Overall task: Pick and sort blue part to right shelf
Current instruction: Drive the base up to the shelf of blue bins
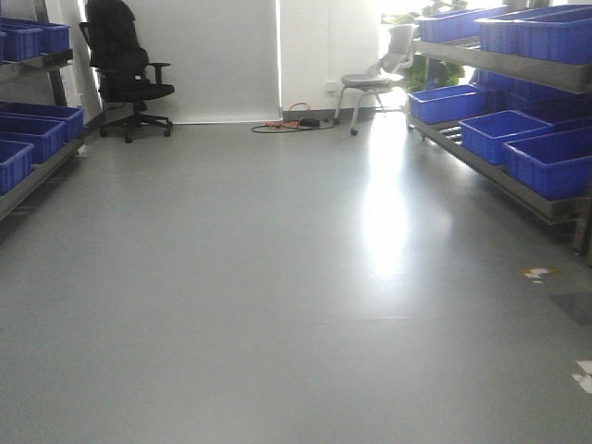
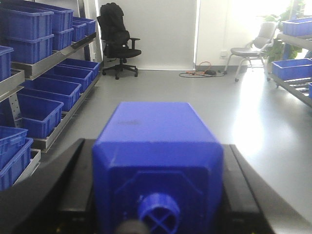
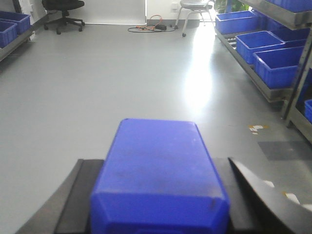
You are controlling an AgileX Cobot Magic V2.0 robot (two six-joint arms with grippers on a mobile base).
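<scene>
Within the left claw (image 2: 156, 165) a boxy blue part (image 2: 156, 141), round knob (image 2: 157, 215) showing, is clamped; right claw (image 3: 158, 170) clamps another part (image 3: 158, 165).

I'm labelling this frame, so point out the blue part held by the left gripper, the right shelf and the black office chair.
blue part (image 2: 156, 127): left wrist view, on its flat top face.
right shelf (image 1: 518, 67): front view, on its upper steel rail.
black office chair (image 1: 113, 42): front view, on its backrest.

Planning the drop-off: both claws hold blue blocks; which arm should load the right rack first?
Likely right: the right claw holds its boxy blue plastic block nearer the steel rack of blue bins.
</scene>
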